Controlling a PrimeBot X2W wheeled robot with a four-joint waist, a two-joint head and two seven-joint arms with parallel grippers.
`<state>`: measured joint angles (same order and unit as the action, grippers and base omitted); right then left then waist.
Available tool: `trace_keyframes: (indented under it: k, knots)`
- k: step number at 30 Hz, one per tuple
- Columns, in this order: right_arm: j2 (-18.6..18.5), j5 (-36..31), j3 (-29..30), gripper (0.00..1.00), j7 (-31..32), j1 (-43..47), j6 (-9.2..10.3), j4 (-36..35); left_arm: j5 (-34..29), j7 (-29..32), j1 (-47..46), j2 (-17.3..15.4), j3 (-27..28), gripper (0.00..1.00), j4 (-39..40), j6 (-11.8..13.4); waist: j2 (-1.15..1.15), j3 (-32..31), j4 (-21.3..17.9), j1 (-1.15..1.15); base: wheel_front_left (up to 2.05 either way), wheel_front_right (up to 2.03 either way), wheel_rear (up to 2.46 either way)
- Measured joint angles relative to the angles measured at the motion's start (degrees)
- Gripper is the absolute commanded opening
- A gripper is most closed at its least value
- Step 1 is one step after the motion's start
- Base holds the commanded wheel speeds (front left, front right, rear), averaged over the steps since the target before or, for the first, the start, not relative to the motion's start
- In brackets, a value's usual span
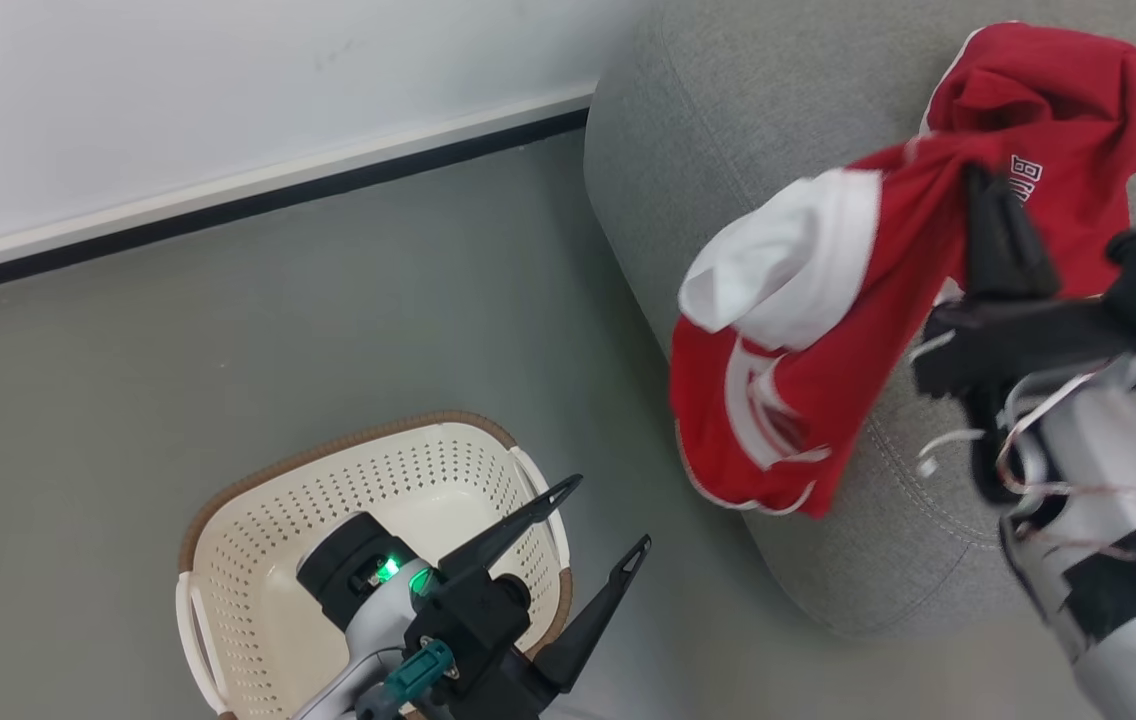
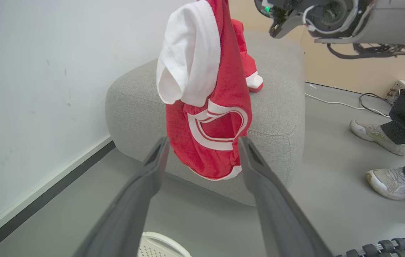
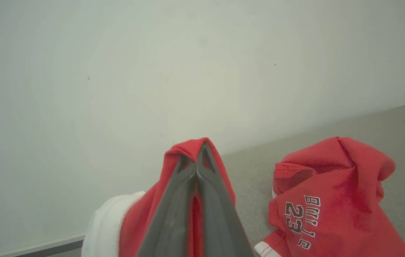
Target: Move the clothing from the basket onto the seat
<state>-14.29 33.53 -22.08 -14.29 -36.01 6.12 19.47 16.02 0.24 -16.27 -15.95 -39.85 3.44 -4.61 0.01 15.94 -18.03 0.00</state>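
Your R gripper [image 1: 980,190] is clamped on a red garment [image 1: 828,350] over the seat [image 1: 728,120] edge; 2nd garment [image 3: 331,200] lies farther back. L gripper [image 1: 612,510] spread wide, empty, above basket [image 1: 328,500].

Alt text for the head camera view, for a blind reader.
The shut right gripper holds a red fabric garment with white trim over a grey upholstered sofa, beside another red garment. The open left gripper hangs over a cream perforated plastic basket.
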Motion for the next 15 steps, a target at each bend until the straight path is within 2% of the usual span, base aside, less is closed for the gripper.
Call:
trace_keyframes:
  k: [15]
  knots:
    - [-8.2, -0.2, 11.1, 0.00, -0.2, -20.2, 0.52, 6.0, -1.1, 0.7, -3.2, -1.2, -0.7, 1.00, 1.9, -1.0, 0.00, 5.4, 1.9, 0.01, 0.00, 0.00, 0.00]
